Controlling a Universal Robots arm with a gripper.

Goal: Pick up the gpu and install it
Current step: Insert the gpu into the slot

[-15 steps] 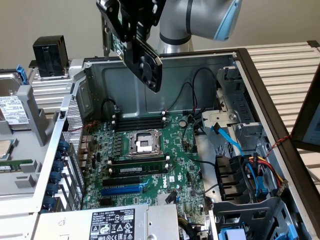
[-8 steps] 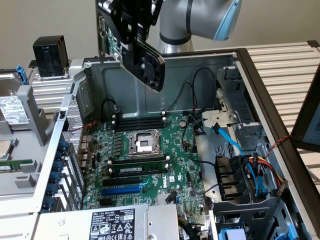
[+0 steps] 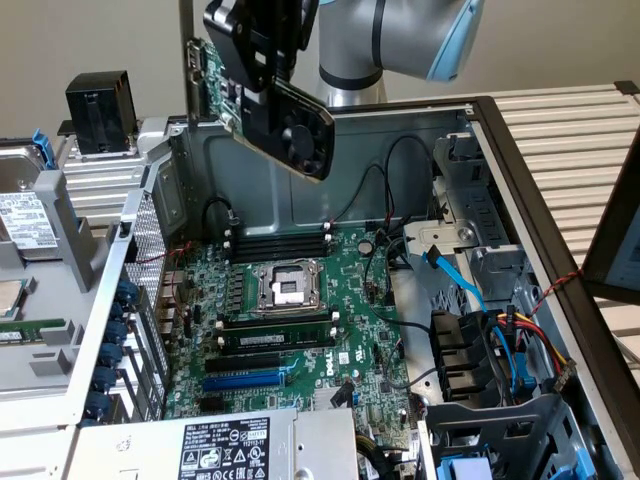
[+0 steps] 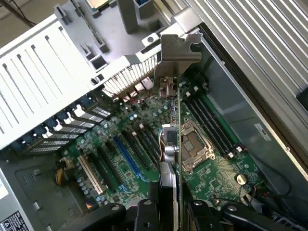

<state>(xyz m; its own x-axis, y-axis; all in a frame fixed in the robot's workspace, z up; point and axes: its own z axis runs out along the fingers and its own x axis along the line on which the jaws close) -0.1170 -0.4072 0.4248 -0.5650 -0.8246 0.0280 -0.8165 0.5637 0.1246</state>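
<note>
The gpu hangs in the air above the open computer case, tilted, with its glossy black fan shroud facing the exterior view's right and its green board and metal bracket toward the left. My gripper is shut on its upper part. In the wrist view the gpu shows edge-on, its bracket farthest from the camera, and my gripper clamps it from both sides. It sits well above the motherboard, roughly over the CPU socket and near the blue slot.
Empty memory slots lie behind the CPU socket. Expansion slots lie in front of it. A power supply is at the front, a drive cage with cables on the right, a black cube block outside at the left.
</note>
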